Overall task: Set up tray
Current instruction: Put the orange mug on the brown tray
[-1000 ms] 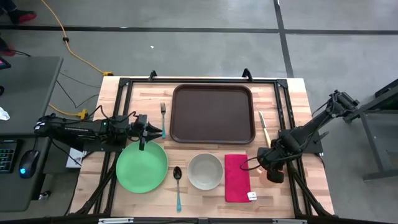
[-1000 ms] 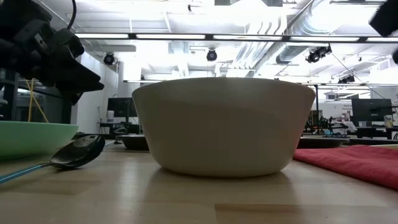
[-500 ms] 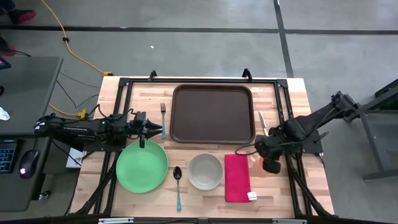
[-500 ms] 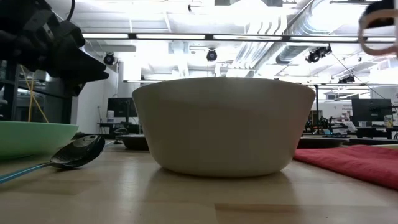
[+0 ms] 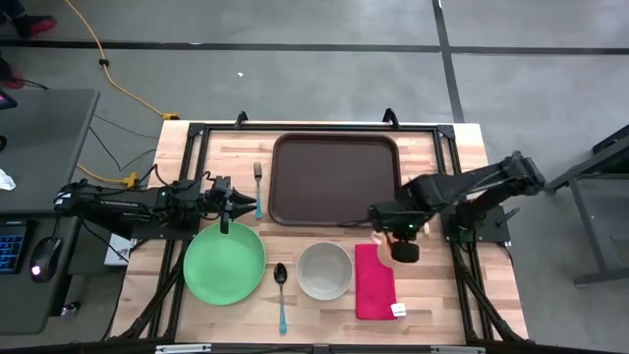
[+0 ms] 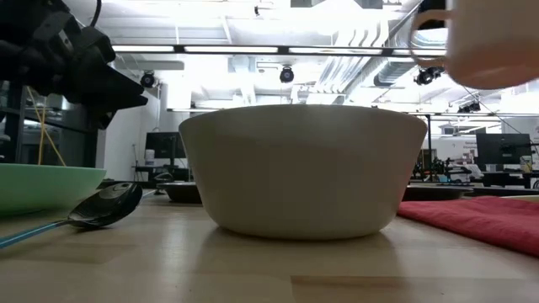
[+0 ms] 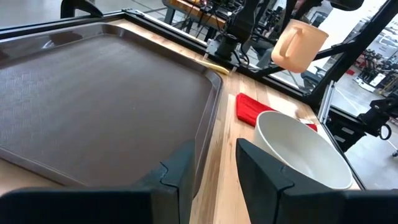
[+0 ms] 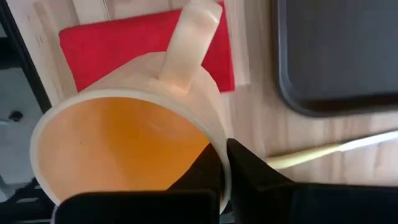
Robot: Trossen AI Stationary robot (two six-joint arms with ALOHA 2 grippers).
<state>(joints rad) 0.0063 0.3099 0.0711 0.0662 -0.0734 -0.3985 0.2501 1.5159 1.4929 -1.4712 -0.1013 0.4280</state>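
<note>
The dark brown tray (image 5: 335, 180) lies at the table's far middle. My right gripper (image 5: 397, 236) hangs above the far end of the red napkin (image 5: 374, 281), just off the tray's near right corner, shut on a cream mug (image 8: 124, 137). The mug (image 7: 299, 43) also shows high at the right of the low view (image 6: 491, 44). My left gripper (image 7: 216, 168) is open with nothing between its fingers; it sits level at the tray's left, past the green plate (image 5: 224, 263). A white bowl (image 5: 324, 270) stands between plate and napkin. My right gripper pinches the mug's rim (image 8: 219, 163) beside the handle (image 8: 190, 37). One finger is inside the mug and one is outside. The fingers come from above, pointing down. The mug hangs upright below them, mouth up, lifted clear of the table.
A fork (image 5: 257, 177) lies left of the tray. A spoon (image 5: 280, 292) lies between the plate and the bowl. A knife (image 8: 323, 151) lies right of the tray under my right arm. Bare wood shows at the table's near right.
My right gripper has carried the mug up and toward the table's left, from near the right edge to above the napkin's far end, turning about as it went. The mug has come into the low view's top right. The left arm stays almost still.
</note>
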